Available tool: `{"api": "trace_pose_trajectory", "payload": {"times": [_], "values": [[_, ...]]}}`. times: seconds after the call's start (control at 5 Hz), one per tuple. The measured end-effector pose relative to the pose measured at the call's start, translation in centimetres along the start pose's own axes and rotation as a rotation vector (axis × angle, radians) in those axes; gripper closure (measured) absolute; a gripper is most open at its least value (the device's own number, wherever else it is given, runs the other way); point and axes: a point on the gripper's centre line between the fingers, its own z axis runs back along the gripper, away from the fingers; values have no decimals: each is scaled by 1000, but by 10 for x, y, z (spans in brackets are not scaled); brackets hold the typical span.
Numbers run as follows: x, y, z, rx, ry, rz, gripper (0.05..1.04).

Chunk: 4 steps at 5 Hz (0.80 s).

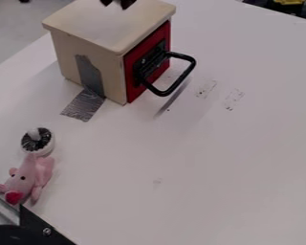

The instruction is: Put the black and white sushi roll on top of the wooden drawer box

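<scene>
The black gripper (116,4) was positioned at the frame's top edge, left of center, fingertips downward and apart.

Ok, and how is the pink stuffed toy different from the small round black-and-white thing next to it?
The pink stuffed toy is long and irregular, with bits sticking out, while the round thing is compact. The toy is pink with a red patch; the round thing has a white rim and a dark, streaky middle. The toy is also the larger, the round thing smaller. Both sit on the white table.
</scene>
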Motion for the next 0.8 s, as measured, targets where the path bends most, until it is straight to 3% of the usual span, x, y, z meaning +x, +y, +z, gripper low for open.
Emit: {"api": "trace_pose_trajectory", "payload": {"times": [0.2,0.4,0.6,0.8], "values": [[-8,14,-15,37,22,11,651],[-8,14,-18,36,23,5,502],[-8,16,-17,49,29,7,204],[-3,16,-5,62,12,1,77]]}}
